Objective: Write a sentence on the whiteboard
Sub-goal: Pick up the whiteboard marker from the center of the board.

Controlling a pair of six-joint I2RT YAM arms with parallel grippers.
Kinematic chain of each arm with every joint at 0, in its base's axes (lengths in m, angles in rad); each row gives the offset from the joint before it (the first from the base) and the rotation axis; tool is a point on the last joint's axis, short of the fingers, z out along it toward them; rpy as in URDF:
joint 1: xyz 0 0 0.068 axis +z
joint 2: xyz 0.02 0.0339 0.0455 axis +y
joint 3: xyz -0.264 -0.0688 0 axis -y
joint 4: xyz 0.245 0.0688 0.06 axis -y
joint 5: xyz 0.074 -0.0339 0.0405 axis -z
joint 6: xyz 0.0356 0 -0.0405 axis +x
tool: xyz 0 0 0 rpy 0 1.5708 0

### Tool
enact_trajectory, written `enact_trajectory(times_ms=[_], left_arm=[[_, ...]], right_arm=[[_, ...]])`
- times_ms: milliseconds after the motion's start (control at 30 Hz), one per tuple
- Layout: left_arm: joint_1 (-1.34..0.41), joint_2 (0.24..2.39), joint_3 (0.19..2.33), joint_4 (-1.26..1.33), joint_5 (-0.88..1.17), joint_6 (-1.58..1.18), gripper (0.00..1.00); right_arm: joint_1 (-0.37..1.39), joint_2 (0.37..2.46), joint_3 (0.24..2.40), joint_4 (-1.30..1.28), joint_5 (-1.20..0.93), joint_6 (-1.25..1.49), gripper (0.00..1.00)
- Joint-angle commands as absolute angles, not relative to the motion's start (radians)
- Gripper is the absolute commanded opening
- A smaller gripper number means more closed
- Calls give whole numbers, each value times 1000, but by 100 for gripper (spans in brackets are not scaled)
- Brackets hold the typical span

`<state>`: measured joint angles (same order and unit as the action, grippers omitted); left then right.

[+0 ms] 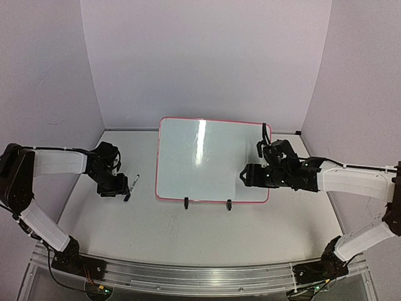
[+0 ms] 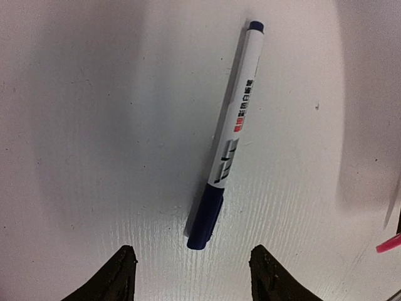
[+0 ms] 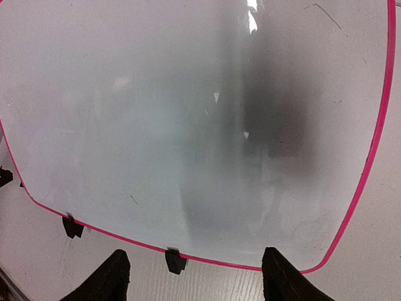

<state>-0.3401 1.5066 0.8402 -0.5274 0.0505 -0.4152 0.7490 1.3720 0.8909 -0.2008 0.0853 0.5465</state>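
Observation:
The whiteboard [image 1: 200, 160], white with a thin pink rim, lies flat mid-table; its face is blank. A marker [image 2: 229, 135] with a white barrel and dark blue cap lies on the table left of the board [image 1: 135, 182]. My left gripper [image 2: 193, 276] hangs just over the marker's capped end, open, with the cap just ahead of the gap between its fingertips. My right gripper [image 3: 194, 279] is open above the board's near right part [image 1: 244, 177], with nothing in it. The board [image 3: 188, 125] fills the right wrist view.
Two small black clip feet [image 1: 186, 202] [image 1: 229, 204] stick out of the board's near edge; one shows between my right fingers [image 3: 175, 260]. Pale walls close in the table at the back and sides. The board's pink rim [image 2: 388, 244] peeks in right of the marker.

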Motion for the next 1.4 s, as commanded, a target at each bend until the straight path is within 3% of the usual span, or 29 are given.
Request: enact_trajectory(times_ms=[0,67,367,600,867,1200,1367], left_arm=[[-346,1547,875,-539,24,-383,58],[-347,1568,886,-527,32,-369,51],[-351,1632,921,-500,66,-329,38],[-364,1663,939,-504,71,-315,37],[-369,1686,965,-531,25,-319,26],[-395,1732,996,-573,-55,-326,22],[-415,1738,995,-581,-91,-327,13]], right_arm=[[745,1337,865,-164,68,582,68],[744,1328,857,-164,76,600,68],[745,1315,851,-164,90,635,68],[745,1303,848,-170,104,627,68],[745,1277,825,-172,116,623,68],[744,1242,806,-176,139,618,69],[744,1230,797,-178,142,621,69]])
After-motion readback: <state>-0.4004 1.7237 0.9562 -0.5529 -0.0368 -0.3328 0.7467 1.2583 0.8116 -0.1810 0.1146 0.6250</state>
